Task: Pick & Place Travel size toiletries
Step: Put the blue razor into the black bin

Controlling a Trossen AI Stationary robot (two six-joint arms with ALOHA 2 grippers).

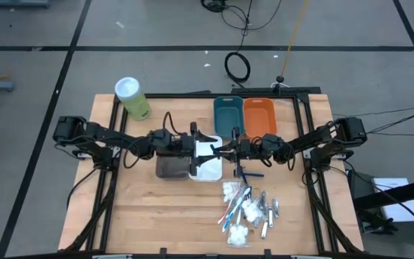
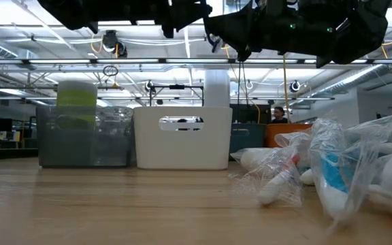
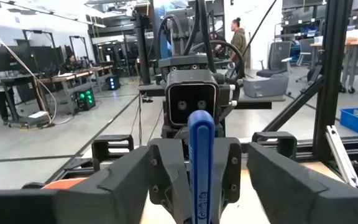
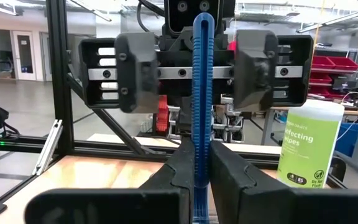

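A blue razor (image 4: 202,93) hangs in the air over the white bin (image 1: 208,169) at the table's middle, with my right gripper (image 1: 237,147) shut on it. My left gripper (image 1: 218,149) faces it from the left, open. Its two fingers (image 4: 135,71) stand on either side of the razor's free end without touching it. The other travel size toiletries (image 1: 246,208) lie in a heap on the wood near the front right: wrapped toothbrushes, white packets and small silvery tubes. My right gripper pinches the razor's ribbed blue handle (image 4: 202,158) between its two fingers. The fingers come level from the table's right. The razor runs on out of them toward my left gripper, its rounded end (image 3: 201,121) free, and it is lifted clear of the table.
A brown see-through bin (image 1: 171,167) stands left of the white bin. A teal bin (image 1: 228,115) and an orange bin (image 1: 259,115) stand at the back. A green canister with a white lid (image 1: 133,98) is at the back left. A blue item (image 1: 246,173) lies beside the white bin.
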